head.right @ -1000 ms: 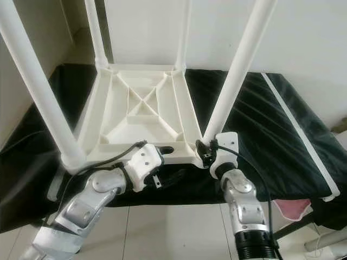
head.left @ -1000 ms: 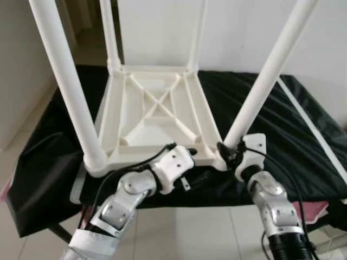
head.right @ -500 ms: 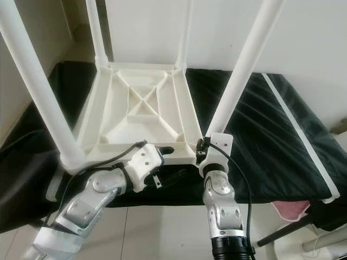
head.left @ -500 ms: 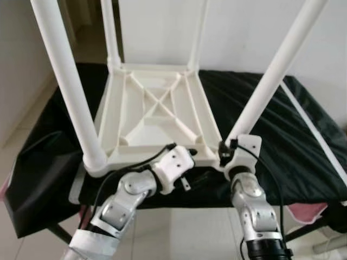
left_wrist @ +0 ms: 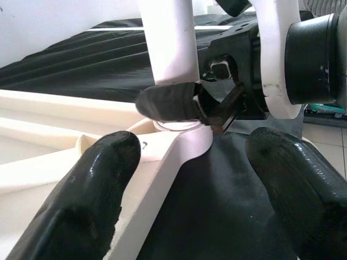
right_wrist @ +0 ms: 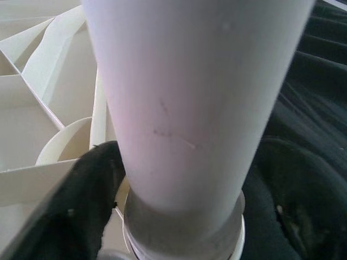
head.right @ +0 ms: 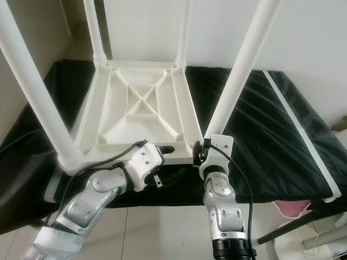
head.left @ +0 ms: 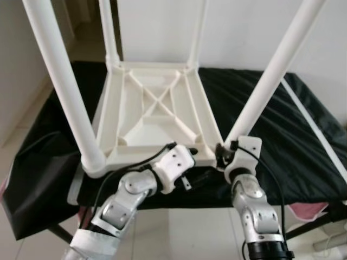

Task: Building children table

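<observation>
The small white tabletop [head.left: 157, 116] lies upside down in the middle of the frame, its ribbed underside facing up, resting on a black cloth [head.left: 293, 135] that covers the surface beneath it; four white legs rise from its corners, two thin-looking ones at the far corners near the top of the frame and two thick ones in the foreground; the near-left leg [head.left: 62, 81] runs from the upper left corner down to its socket at lower left; the near-right leg [head.left: 274, 67] slants from the upper right down to the near-right corner socket [left_wrist: 181, 138].

The right gripper [head.left: 223, 154] sits at lower centre-right, its two black fingers open around the base of the near-right leg just above the socket; in the right wrist view the leg stands squarely between the fingers [right_wrist: 65, 211], which stand clear of it on both sides; the left wrist view shows one of those fingers reaching across the leg's foot.

The left gripper [left_wrist: 184, 184] is at lower centre, just below the tabletop's near edge; its fingers stand wide apart and hold nothing, one fingertip [left_wrist: 103, 162] over the white rim, the other over the black cloth.

A white strip [head.right: 301, 135] lies across the cloth on the right side; pale floor tiles [head.left: 195, 233] show along the bottom.
</observation>
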`<state>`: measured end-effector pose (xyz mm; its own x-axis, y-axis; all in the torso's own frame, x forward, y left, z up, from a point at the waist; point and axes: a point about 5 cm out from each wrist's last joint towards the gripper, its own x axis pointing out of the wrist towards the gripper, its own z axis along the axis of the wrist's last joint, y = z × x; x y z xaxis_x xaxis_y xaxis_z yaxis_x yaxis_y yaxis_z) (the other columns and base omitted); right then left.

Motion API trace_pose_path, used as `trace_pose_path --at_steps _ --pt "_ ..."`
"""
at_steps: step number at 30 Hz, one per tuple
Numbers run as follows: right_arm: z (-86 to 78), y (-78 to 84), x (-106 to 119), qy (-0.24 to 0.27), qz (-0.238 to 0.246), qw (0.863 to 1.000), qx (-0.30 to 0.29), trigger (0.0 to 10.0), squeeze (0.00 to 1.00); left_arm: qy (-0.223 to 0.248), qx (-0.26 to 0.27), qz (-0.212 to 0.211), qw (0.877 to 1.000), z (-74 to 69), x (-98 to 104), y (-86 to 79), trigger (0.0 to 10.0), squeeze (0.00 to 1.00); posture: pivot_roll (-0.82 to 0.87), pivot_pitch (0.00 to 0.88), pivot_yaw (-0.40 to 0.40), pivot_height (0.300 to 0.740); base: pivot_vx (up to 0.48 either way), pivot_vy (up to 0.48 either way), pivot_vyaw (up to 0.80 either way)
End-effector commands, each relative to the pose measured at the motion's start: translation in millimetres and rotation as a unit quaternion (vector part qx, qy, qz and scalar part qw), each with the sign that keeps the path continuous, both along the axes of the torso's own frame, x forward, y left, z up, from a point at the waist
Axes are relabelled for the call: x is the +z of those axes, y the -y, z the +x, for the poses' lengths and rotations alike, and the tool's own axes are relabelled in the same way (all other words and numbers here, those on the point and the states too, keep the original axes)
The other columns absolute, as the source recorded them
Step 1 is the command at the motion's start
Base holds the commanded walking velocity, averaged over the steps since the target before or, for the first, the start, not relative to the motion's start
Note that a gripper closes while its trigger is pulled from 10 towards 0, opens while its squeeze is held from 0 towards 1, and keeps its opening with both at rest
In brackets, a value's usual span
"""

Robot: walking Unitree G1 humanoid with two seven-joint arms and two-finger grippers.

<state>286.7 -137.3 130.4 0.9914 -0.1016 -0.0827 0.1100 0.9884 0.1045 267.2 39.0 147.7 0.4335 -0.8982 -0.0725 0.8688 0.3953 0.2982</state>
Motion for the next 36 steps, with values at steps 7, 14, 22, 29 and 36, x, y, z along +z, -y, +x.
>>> trace_pose_path --at_steps 7,14,22,29,36 --pt "-0.2 15.2 10 0.03 -0.002 0.999 0.041 10.0 1.0 -0.006 -0.002 -0.005 1.0 -0.6 0 1.1 10.0 0.0 -0.02 0.027 -0.072 0.74 0.0 0.0 0.0" --pt "-3.3 26.0 10 0.039 -0.001 0.998 0.046 10.0 0.42 -0.013 0.018 -0.024 0.999 2.6 2 1.2 10.0 0.0 -0.02 0.026 -0.074 0.74 0.0 0.0 0.0" --pt "-14.0 33.0 -2 0.053 0.029 0.996 0.06 10.0 0.0 0.037 0.043 -0.038 0.998 3.4 4 -5.1 10.0 0.0 -0.03 0.029 -0.065 0.74 0.0 0.0 0.0" --pt "-17.3 36.1 -11 0.04 -0.005 0.998 0.046 10.0 0.0 -0.032 0.085 -0.061 0.994 12.7 -4 -11.0 10.0 0.0 -0.03 0.027 -0.056 0.74 0.0 0.0 0.0" --pt "-17.4 35.4 -15 0.059 0.006 0.998 0.035 10.0 0.0 -0.065 0.133 -0.094 0.984 20.1 -8 -14.6 10.0 0.0 -0.04 0.029 -0.053 0.74 0.0 0.0 0.0"
